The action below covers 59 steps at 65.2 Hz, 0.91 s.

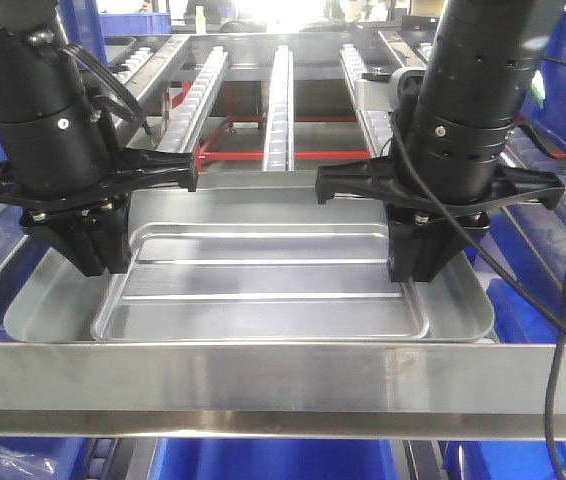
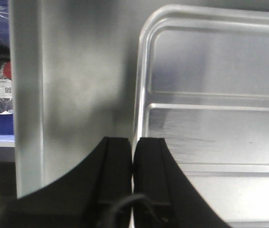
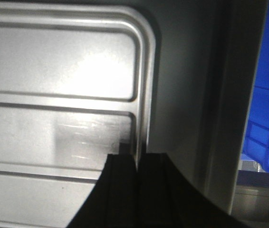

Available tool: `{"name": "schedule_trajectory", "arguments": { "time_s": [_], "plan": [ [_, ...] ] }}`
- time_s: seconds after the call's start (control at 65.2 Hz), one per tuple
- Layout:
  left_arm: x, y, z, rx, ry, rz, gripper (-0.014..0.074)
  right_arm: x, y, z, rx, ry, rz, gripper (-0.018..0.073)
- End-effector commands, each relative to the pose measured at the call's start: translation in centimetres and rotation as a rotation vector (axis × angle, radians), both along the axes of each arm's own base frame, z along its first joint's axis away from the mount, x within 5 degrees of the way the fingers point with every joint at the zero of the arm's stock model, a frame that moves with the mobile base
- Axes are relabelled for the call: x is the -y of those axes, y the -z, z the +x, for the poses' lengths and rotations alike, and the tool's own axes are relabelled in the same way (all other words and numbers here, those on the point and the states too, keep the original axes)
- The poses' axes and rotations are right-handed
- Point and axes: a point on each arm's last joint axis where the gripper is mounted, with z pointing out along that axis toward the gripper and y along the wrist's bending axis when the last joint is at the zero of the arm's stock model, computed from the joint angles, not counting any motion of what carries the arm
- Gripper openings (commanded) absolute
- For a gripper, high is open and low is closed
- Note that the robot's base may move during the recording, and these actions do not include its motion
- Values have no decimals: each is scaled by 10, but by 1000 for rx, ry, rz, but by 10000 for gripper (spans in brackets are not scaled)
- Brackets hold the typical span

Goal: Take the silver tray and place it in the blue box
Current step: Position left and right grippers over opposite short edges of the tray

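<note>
Front view: steel rail (image 1: 283, 375) crosses before silver tray (image 1: 263, 285), roller tracks (image 1: 279, 100) behind

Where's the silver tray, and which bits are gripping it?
silver tray (image 1: 263, 290), front view, ribbed base.
left end effector (image 2: 133, 145), left wrist view, between fingertips.
right end effector (image 3: 137, 160), right wrist view, between fingertips.

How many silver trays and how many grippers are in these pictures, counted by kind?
Silver trays: 1 (the silver tray)
Grippers: 2 (left gripper, right gripper, both shut on the silver tray's rim)
Total: 3
</note>
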Motion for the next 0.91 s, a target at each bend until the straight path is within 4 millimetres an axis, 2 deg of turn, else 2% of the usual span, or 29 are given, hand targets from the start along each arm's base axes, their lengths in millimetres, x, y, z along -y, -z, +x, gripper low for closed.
{"name": "schedule_trajectory", "arguments": {
  "time_s": [0.0,0.107,0.23,0.322,0.89],
  "plan": [
    [2,-24,2,76,-8,-59,-6,-2,-27,3,95,-6,44,60],
    [2,-24,2,75,-9,-61,-6,-2,-27,2,90,-4,44,97],
    [2,-24,2,75,-9,-61,-6,-2,-27,2,86,1,52,279],
    [2,-24,1,73,-10,-64,-6,-2,-27,2,85,2,53,353],
    [3,-24,1,62,-22,-84,-6,-3,-27,2,89,4,60,356]
  ]
}}
